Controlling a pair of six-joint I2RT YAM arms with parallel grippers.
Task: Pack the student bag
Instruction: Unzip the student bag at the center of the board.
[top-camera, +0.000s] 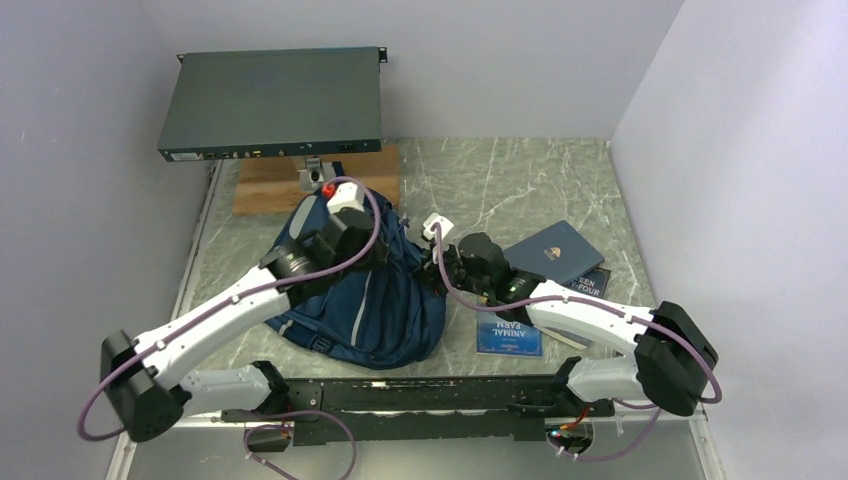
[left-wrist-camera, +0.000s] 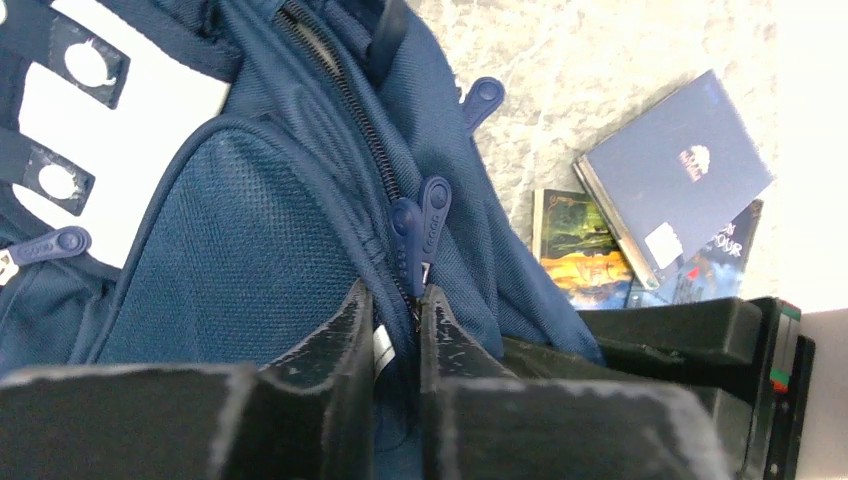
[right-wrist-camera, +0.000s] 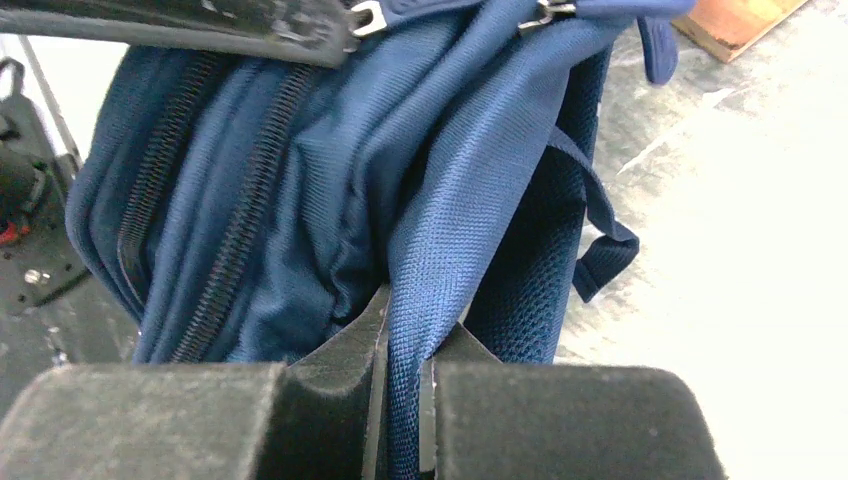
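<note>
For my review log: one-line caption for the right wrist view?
Right pincer shut on a fold of the navy student bag.

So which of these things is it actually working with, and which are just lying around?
In the job:
- bag
- its zip pull
- books, probably what gets packed

Lying about:
- wooden board
- black box on a stand

- "ANIMAL FARM" in white capitals, right way up from the overhead camera, on the blue book (top-camera: 510, 336).
- "EEN" and "-FOUR", partly covered, on the dark book (top-camera: 591, 284) beside it.
</note>
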